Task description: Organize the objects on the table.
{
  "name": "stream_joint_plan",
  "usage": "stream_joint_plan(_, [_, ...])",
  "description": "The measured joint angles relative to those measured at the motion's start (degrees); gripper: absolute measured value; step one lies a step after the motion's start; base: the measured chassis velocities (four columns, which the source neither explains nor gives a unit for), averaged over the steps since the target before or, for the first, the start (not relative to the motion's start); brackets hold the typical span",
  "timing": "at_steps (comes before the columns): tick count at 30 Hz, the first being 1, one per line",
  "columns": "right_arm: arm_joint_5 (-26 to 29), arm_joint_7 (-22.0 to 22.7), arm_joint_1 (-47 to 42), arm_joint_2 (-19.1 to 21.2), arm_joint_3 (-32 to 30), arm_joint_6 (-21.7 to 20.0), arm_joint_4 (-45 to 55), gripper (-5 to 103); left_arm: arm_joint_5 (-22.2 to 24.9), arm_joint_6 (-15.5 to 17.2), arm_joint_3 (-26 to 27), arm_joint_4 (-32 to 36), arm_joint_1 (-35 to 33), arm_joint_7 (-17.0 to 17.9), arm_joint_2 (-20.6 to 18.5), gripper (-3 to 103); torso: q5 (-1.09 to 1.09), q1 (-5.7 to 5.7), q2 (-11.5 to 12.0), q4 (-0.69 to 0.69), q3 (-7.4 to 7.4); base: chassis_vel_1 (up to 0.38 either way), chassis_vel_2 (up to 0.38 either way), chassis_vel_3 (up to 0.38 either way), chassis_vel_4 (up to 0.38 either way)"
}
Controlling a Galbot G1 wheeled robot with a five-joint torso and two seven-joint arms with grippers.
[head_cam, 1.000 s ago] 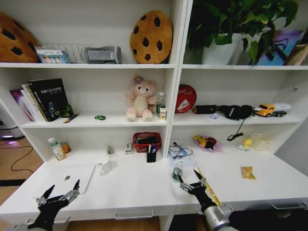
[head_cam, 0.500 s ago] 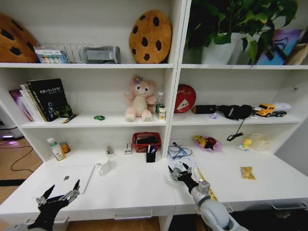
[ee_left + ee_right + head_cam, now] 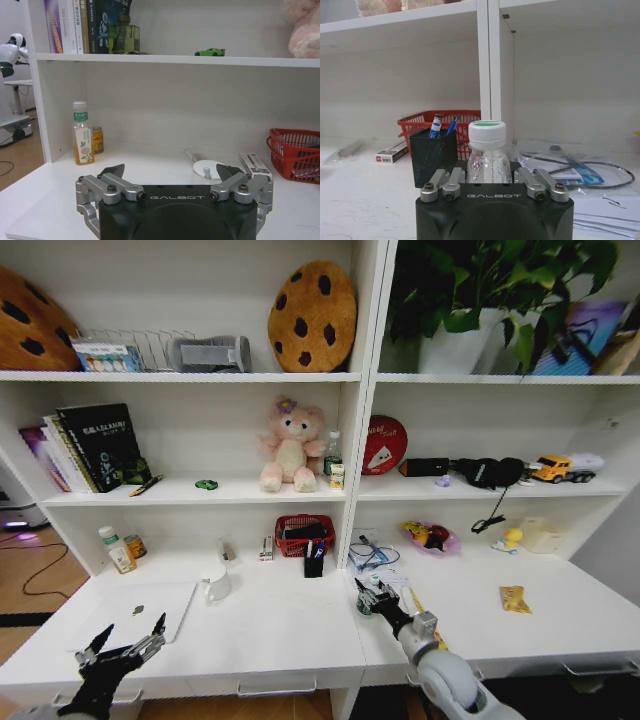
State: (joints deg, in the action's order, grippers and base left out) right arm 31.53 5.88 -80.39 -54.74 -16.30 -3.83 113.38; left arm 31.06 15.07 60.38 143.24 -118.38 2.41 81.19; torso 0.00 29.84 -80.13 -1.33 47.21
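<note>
Right gripper (image 3: 367,597): I see it reached out over the middle of the surface (image 3: 280,630), its fingers set either side of the small green-topped bottle (image 3: 368,601); in the right wrist view the bottle (image 3: 488,155) stands upright between the fingers (image 3: 446,182), but whether the pads press on it I cannot tell
Small green-topped bottle: upright on the surface, near the shelf's centre post, just near and right of the black pen cup (image 3: 314,562)
Black pen cup: on the surface in front of the red basket (image 3: 305,535), blue pens (image 3: 444,126) standing in it
Left gripper (image 3: 124,638): I see it low at the near left edge of the surface, fingers spread wide, holding nothing; the left wrist view shows both fingers (image 3: 111,181) well apart
Silver laptop (image 3: 140,612): closed and flat on the left part of the surface, just beyond the left gripper
Tiny green toy (image 3: 207,484): on the middle shelf, left of the pink plush bunny (image 3: 292,446)
</note>
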Motion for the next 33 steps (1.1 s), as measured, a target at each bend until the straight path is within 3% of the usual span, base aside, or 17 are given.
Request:
stream_joint_plan(6, [-0.74, -1.28, -5.02, -0.97, -2.18, 1.30, 3.68, 23, -0.01, 0.00, 0.00, 0.00, 0.00, -0.01, 0.00, 100, 0.01, 0.00, 0.00, 0.01, 0.00, 0.000, 0.000, 0.000, 0.000])
stream_joint_plan(9, [-1.00, -2.24, -7.37, -0.94, -3.48, 2.58, 5.74, 22, 0.00, 0.00, 0.00, 0.00, 0.00, 0.00, 0.00, 100, 0.02, 0.00, 0.00, 0.01, 0.00, 0.000, 0.000, 0.000, 0.000])
stream_joint_plan(11, [-1.59, -3.34, -11.23, -0.90, -5.28, 4.26, 8.68, 22, 0.00, 0.00, 0.00, 0.00, 0.00, -0.01, 0.00, 100, 0.01, 0.00, 0.00, 0.02, 0.00, 0.000, 0.000, 0.000, 0.000])
stream_joint_plan(13, [-3.05, -5.23, -20.91, -1.70, -9.41, 7.21, 13.81, 22, 0.00, 0.00, 0.00, 0.00, 0.00, -0.01, 0.00, 100, 0.00, 0.00, 0.00, -0.01, 0.00, 0.000, 0.000, 0.000, 0.000])
stream_joint_plan(14, [-3.05, -5.23, -20.91, -1.70, -9.41, 7.21, 13.81, 22, 0.00, 0.00, 0.00, 0.00, 0.00, -0.01, 0.00, 100, 0.00, 0.00, 0.00, -0.01, 0.00, 0.000, 0.000, 0.000, 0.000])
stream_joint_plan(16, [-5.03, -8.08, -30.93, -4.06, -13.64, 11.45, 17.36, 22, 0.00, 0.00, 0.00, 0.00, 0.00, -0.01, 0.00, 100, 0.00, -0.02, 0.00, 0.01, -0.01, 0.000, 0.000, 0.000, 0.000])
stream_joint_plan(17, [-5.03, -8.08, -30.93, -4.06, -13.64, 11.45, 17.36, 22, 0.00, 0.00, 0.00, 0.00, 0.00, -0.01, 0.00, 100, 0.00, -0.02, 0.00, 0.01, -0.01, 0.000, 0.000, 0.000, 0.000])
stream_joint_plan(20, [-10.32, -14.66, -46.07, -7.47, -17.82, 21.25, 18.63, 22, 0.00, 0.00, 0.00, -0.01, 0.00, -0.02, 0.00, 100, -0.01, -0.02, -0.01, -0.02, -0.01, 0.000, 0.000, 0.000, 0.000])
stream_joint_plan(21, [-10.32, -14.66, -46.07, -7.47, -17.82, 21.25, 18.63, 22, 0.00, 0.00, 0.00, -0.01, 0.00, -0.02, 0.00, 100, -0.01, -0.02, -0.01, -0.02, -0.01, 0.000, 0.000, 0.000, 0.000])
stream_joint_plan(24, [-15.25, -19.87, -55.88, -7.81, -18.82, 36.21, 12.71, 22, 0.00, -0.01, 0.00, 0.00, 0.00, -0.02, 0.00, 100, -0.02, -0.02, -0.01, 0.01, -0.01, 0.000, 0.000, 0.000, 0.000])
stream_joint_plan(25, [-15.25, -19.87, -55.88, -7.81, -18.82, 36.21, 12.71, 22, 0.00, -0.01, 0.00, 0.00, 0.00, -0.02, 0.00, 100, -0.02, -0.02, -0.01, 0.01, -0.01, 0.000, 0.000, 0.000, 0.000])
stream_joint_plan(27, [-17.33, -22.62, -56.46, -8.83, -19.04, 43.98, 3.83, 22, 0.00, 0.00, 0.00, 0.00, 0.00, -0.02, 0.00, 100, 0.02, -0.02, -0.01, 0.00, -0.01, 0.000, 0.000, 0.000, 0.000])
stream_joint_plan(30, [-17.46, -22.91, -55.71, -9.15, -18.90, 45.48, 0.63, 22, 0.00, 0.00, -0.01, 0.00, 0.00, -0.02, 0.00, 100, 0.02, -0.02, -0.01, -0.01, -0.01, 0.000, 0.000, 0.000, 0.000])
stream_joint_plan(33, [-17.73, -22.98, -49.45, -10.00, -17.40, 47.47, -12.41, 22, -0.01, 0.00, 0.00, 0.00, 0.00, 0.00, 0.00, 100, 0.02, -0.02, -0.01, 0.00, 0.00, 0.000, 0.000, 0.000, 0.000])
